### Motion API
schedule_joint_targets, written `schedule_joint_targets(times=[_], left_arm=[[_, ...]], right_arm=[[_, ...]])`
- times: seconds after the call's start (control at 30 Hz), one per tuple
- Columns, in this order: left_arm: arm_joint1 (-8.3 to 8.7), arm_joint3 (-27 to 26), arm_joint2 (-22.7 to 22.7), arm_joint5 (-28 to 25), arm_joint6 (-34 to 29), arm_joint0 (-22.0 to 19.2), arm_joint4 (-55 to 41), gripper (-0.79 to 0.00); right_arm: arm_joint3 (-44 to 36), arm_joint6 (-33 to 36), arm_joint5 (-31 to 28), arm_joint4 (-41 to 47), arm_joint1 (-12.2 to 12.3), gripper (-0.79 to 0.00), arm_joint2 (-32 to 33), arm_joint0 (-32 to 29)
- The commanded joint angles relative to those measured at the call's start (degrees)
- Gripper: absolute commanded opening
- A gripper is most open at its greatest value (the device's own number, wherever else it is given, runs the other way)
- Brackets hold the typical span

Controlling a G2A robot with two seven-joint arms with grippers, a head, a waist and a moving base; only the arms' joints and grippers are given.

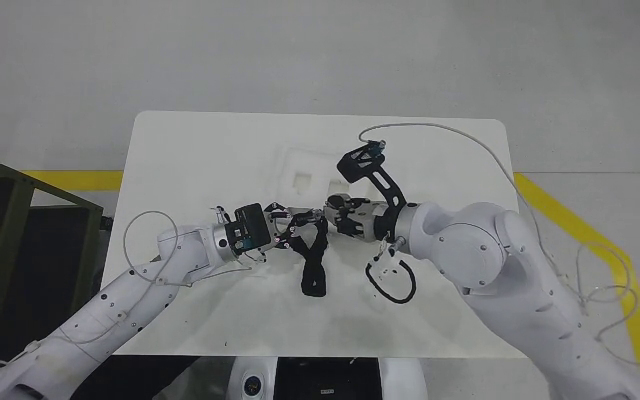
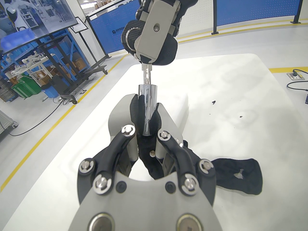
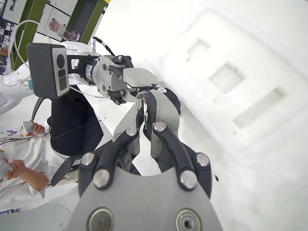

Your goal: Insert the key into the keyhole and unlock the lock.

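Note:
My left gripper [image 2: 145, 112] is shut on a chrome lock cylinder [image 2: 147, 93], whose black fabric-covered cable [image 2: 237, 174] trails onto the table. Straight beyond it my right gripper [image 2: 147, 60] is shut on the head of a silver key [image 2: 146, 74]. The key's blade points at the cylinder's end and its tip meets the keyhole. From the right wrist, the key [image 3: 141, 103] with its ring sits between my right gripper's [image 3: 144, 115] fingers, the left gripper [image 3: 140, 86] just past it. From above, the left gripper [image 1: 288, 228] and right gripper [image 1: 330, 218] meet mid-table over the black cable [image 1: 313, 268].
A white foam tray [image 1: 305, 160] with rectangular recesses lies just behind the grippers. A loop of black wire [image 1: 392, 284] hangs over the white table [image 1: 190, 160] from the right arm's wrist. A green frame [image 1: 40, 230] stands off the table's left side.

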Motion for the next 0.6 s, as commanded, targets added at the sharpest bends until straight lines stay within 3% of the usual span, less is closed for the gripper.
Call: schedule_joint_targets(times=[0.0, 0.57], left_arm=[[0.00, 0.00, 0.00, 0.00, 0.00, 0.00, 0.00, -0.785], [0.00, 0.00, 0.00, 0.00, 0.00, 0.00, 0.00, -0.785]], right_arm=[[0.45, -0.06, -0.11, 0.24, -0.10, -0.785, -0.10, 0.25], [2.56, 0.21, -0.29, 0.84, -0.92, -0.785, -1.92, 1.37]])
